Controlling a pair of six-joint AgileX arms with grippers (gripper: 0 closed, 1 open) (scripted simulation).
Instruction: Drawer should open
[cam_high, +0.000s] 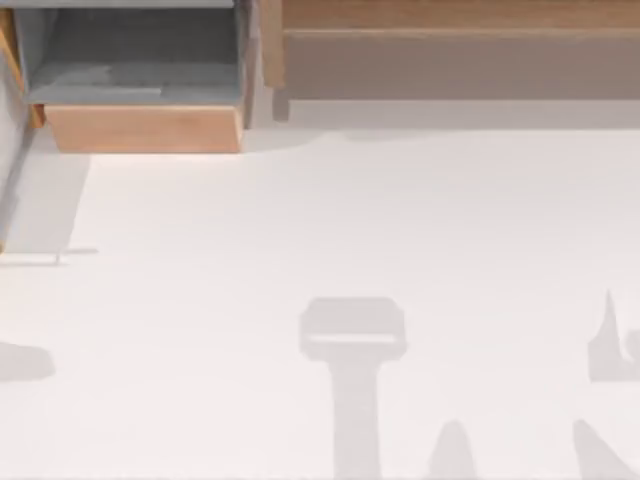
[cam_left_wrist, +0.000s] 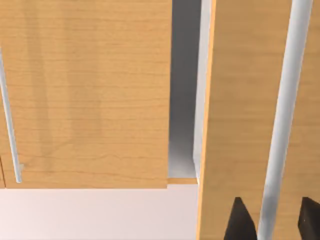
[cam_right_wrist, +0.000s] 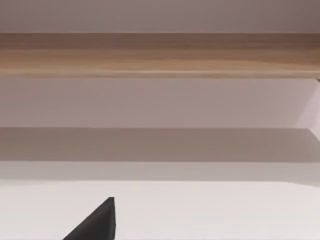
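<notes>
Straddling the handle: the left gripper (cam_left_wrist: 272, 220) had one dark finger (cam_left_wrist: 240, 220) on either side of the silver bar handle (cam_left_wrist: 282, 120) on the wooden front panel (cam_left_wrist: 240, 100); whether the pads actually pinched the bar could not be told.
Drawer: the drawer (cam_high: 145, 128) sat at the table's (cam_high: 330, 220) far left corner, pulled partly out, its grey tray (cam_high: 140, 60) exposed.
Ledge: the long wooden ledge (cam_high: 450, 50) ran along the far edge, beside the drawer.
Right arm: idle, one fingertip (cam_right_wrist: 97, 222) above the bare table, facing the ledge; its state could not be told.
Risk: a loose hold probably meant fingers sliding off the thin bar mid-pull; an off-line pull might have jammed the drawer.
</notes>
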